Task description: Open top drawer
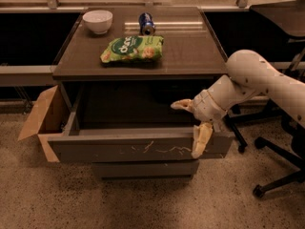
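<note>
The top drawer (138, 150) is pulled far out from under the table, its grey-brown front marked with pale squiggly scratches, and its inside looks dark and empty. My gripper (191, 123) is at the drawer's right front corner, on the white arm reaching in from the right. Its fingers are spread open: one finger (181, 105) points left over the drawer's inside, while the other hangs down over the drawer front near the top edge. It holds nothing.
On the tabletop (190, 46) lie a white bowl (97, 21), a blue can (147, 23) and a green chip bag (132, 49). A shorter grey drawer front (145, 169) sits below. A cardboard box (40, 119) stands at the left. Office chair legs (274, 147) stand at the right.
</note>
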Motion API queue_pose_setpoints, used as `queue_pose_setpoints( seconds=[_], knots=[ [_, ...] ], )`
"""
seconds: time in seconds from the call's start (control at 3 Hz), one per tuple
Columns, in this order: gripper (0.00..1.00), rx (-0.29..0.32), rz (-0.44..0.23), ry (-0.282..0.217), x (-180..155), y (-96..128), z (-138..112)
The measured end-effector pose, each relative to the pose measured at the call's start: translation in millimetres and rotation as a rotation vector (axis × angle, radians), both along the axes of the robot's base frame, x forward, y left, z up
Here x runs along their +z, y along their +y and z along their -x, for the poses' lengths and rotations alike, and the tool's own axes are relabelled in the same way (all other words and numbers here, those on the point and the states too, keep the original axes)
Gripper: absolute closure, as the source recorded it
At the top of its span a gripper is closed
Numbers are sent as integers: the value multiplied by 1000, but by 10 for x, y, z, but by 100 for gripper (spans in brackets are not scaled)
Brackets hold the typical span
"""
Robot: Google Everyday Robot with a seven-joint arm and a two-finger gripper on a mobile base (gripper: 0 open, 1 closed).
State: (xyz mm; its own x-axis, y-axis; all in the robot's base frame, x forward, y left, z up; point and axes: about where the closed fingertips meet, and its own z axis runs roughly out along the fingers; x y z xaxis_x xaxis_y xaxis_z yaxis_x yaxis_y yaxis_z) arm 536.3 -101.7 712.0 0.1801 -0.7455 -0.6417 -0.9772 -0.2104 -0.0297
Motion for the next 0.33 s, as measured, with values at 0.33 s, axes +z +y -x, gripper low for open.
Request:
queue_pose_setpoints(
  seconds=[0.33],
  knots=[
    [0,59,-43,-88,489,-84,151]
  ],
)
